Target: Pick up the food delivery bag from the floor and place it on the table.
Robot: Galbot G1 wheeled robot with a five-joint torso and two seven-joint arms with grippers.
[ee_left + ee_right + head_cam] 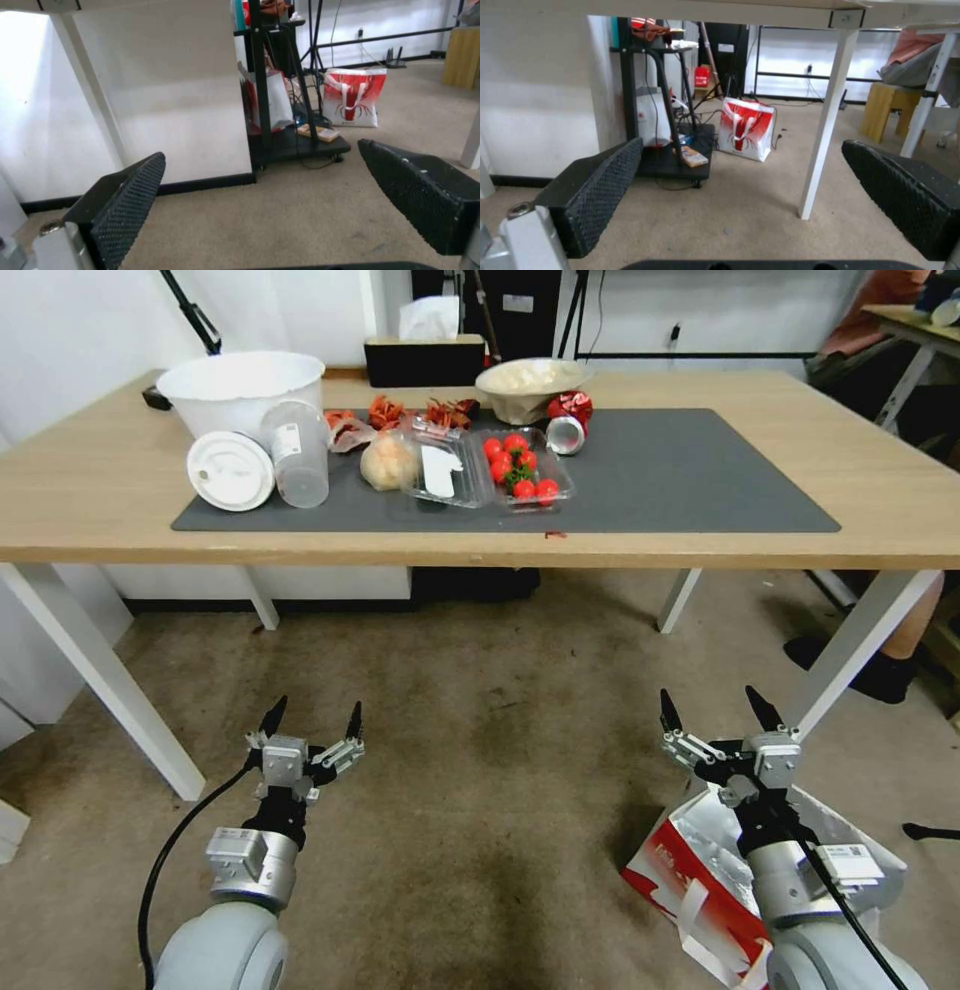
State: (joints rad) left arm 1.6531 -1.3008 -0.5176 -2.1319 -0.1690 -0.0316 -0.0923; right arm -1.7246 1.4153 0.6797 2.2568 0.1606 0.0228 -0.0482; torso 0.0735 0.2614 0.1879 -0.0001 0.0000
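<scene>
Carpeted floor (480, 750): soft, light bag (690, 880) under right end effector (722, 710); both spread, left end effector (313, 720) idle; grab straps.

White wall (165, 93), black baseboard (205, 183), black wheeled rack (665, 112), yellow wooden stool (885, 112), worn stained carpet.

**Bag half hidden behind the right arm**

The food delivery bag (690, 870) sits low on the right, much of it covered by the right arm, its near end cut off by the frame's bottom edge. The logo can't be made out. The table (100, 490) runs off both sides, its far-left corner lost behind the white tub (240, 388).
</scene>
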